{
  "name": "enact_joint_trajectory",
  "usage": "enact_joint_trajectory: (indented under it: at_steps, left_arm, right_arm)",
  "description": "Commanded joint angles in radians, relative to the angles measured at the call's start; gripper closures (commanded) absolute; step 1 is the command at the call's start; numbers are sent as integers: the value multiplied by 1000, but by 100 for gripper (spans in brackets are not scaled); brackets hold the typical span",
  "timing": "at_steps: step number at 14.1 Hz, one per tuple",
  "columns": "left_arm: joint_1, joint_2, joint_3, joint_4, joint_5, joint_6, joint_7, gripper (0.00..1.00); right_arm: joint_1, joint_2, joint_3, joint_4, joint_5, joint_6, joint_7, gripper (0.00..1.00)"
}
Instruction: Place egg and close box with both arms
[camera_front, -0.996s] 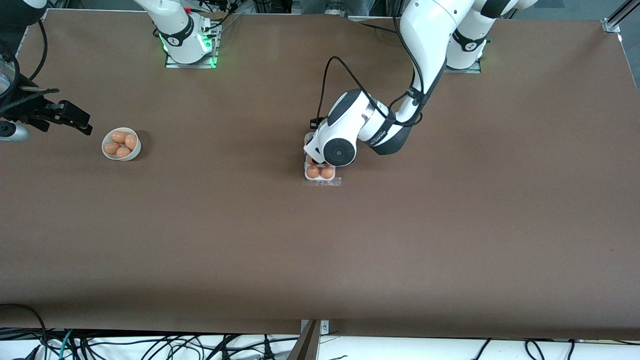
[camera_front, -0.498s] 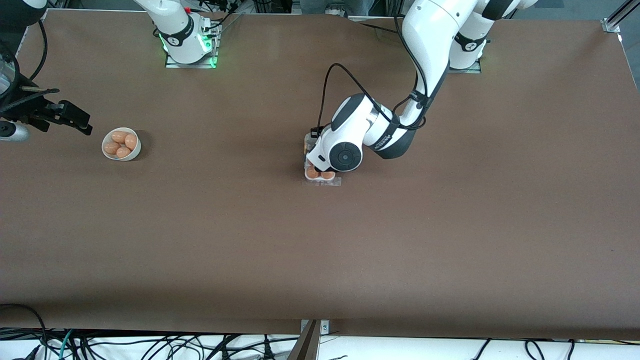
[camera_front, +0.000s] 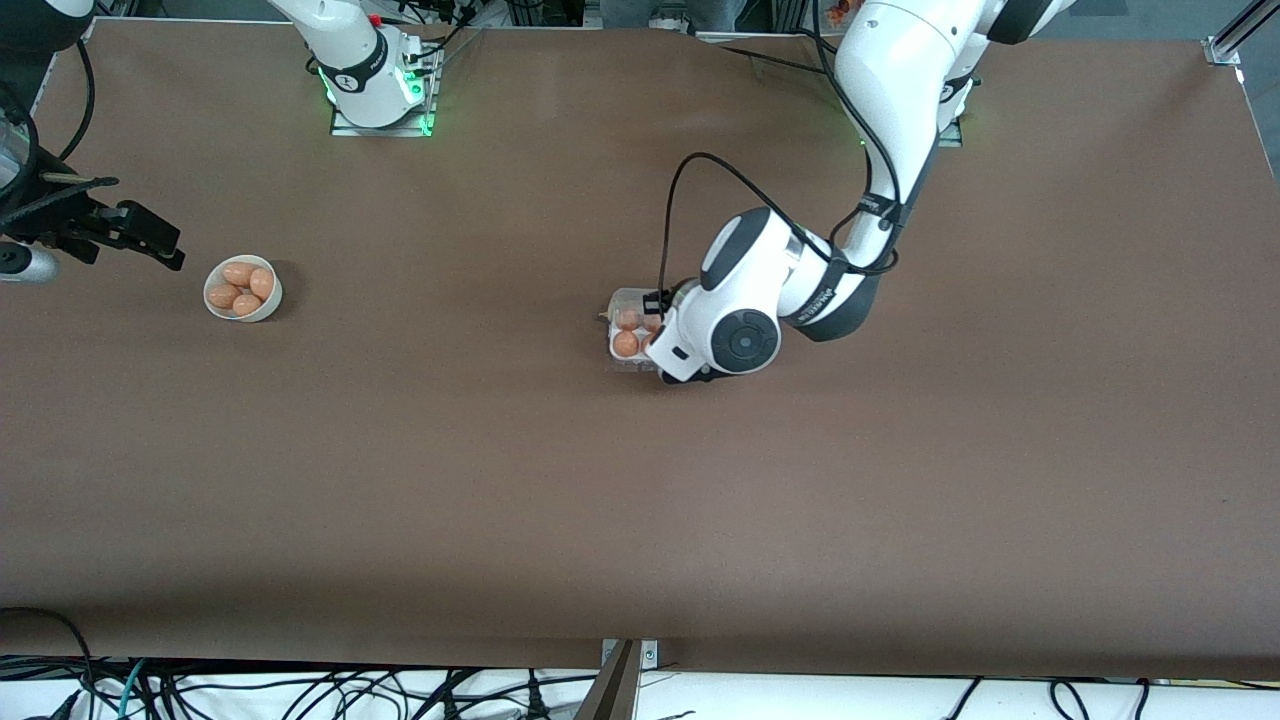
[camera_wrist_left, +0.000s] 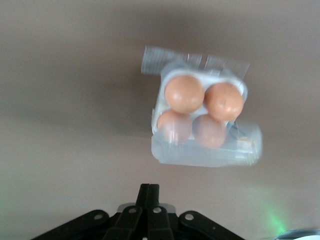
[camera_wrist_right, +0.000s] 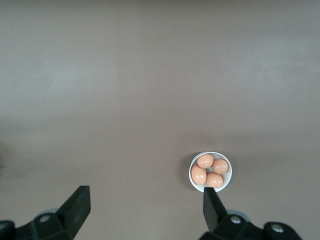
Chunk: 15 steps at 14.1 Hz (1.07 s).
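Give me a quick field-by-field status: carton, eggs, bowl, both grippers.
box: clear four-cell carton at mid-table, all four cells filled
lid: lies partly over two of the eggs; latched or not, cannot tell
bowl: white bowl toward the right arm's end of the table, four eggs in it
left gripper: shut, empty, close beside the box
right gripper: open, empty, waiting high over the table beside the bowl
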Motion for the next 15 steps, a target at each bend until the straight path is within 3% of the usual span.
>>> enact_joint_trajectory:
  at_steps: [1, 3, 5, 7, 10, 15]
  left_arm:
    - [9, -13, 30, 61, -12, -14, -9, 85]
    - [12, -52, 117, 68, -12, -29, -2, 63]
    - [15, -103, 206, 95, -4, -29, 7, 25]
    - [12, -131, 268, 143, 121, -31, 39, 0]
    - [57, -204, 279, 151, 366, -31, 47, 0]
    - [173, -208, 276, 152, 433, -61, 171, 0]
  right_arm:
    - [-8, -6, 5, -3, -2, 4, -16, 0]
    - [-8, -6, 5, -3, -2, 4, -16, 0]
    - [-8, -6, 5, -3, 0, 4, -16, 0]
    - [-8, -6, 5, -3, -2, 4, -16, 0]
    - [-8, -4, 5, -1, 0, 4, -15, 0]
    - [-8, -4, 5, -1, 0, 1, -16, 0]
